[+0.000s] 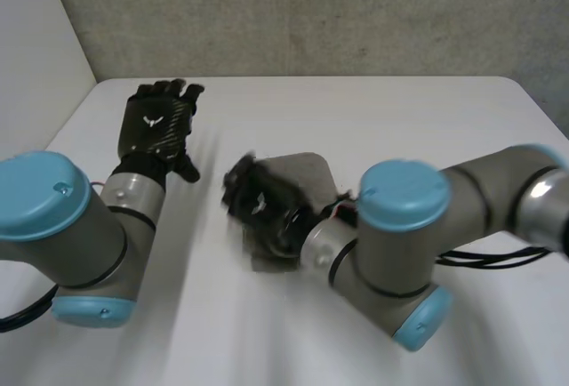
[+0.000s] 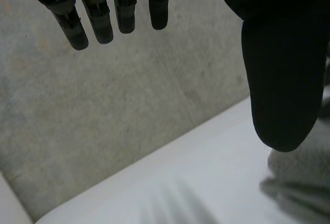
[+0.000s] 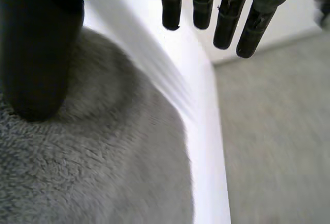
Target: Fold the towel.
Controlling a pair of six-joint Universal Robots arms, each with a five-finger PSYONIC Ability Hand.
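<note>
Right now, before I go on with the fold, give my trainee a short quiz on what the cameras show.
1. True or false: the left hand is holding the towel.
2. The right hand is: A) over the towel with fingers straight, B) clasping the left hand, C) raised far from the towel.
3. Fill in: the towel's colour is ___.

Key: 1 false, it is open and apart from the towel; 2 A; 3 grey.

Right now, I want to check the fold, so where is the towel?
In the head view the grey towel lies on the table, near its middle, under the right hand, right of the left hand.
</note>
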